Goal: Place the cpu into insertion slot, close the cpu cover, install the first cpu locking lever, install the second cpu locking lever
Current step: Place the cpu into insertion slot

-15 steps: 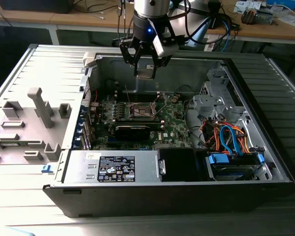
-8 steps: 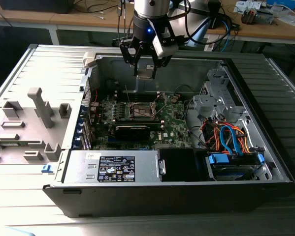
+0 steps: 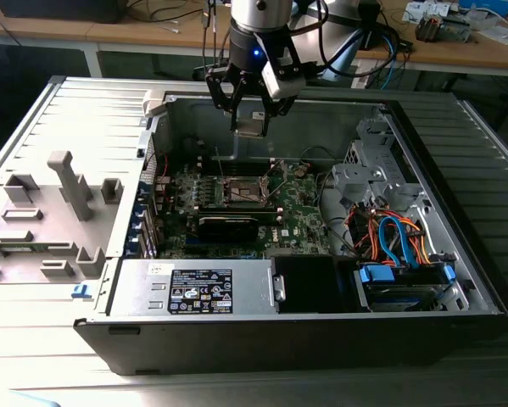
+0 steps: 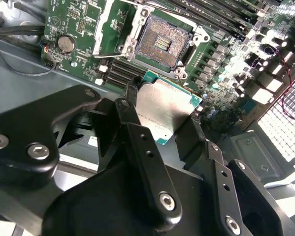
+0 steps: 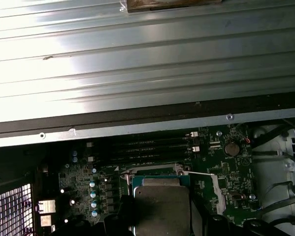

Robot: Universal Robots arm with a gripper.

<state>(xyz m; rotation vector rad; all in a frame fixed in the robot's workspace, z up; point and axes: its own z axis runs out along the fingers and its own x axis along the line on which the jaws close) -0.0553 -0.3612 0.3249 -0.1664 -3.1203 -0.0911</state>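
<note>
Cpu (image 4: 167, 110) pinched over the open socket (image 4: 162, 42)

The gripper (image 4: 161, 114) pinches the cpu by its edges, apart from the socket. The second wrist view shows the socket's bare contacts. In the first wrist view the cpu hides most of the socket. The exterior view shows the gripper well above it.

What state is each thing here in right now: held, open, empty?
Small square silver-topped cpu: held above the green motherboard, not seated.
Black gripper: fingers shut on the cpu.
Square cpu socket: empty, uncovered.
Thin silvery metal cpu cover: swung open.
Dark computer case: lying flat, side open.
</note>
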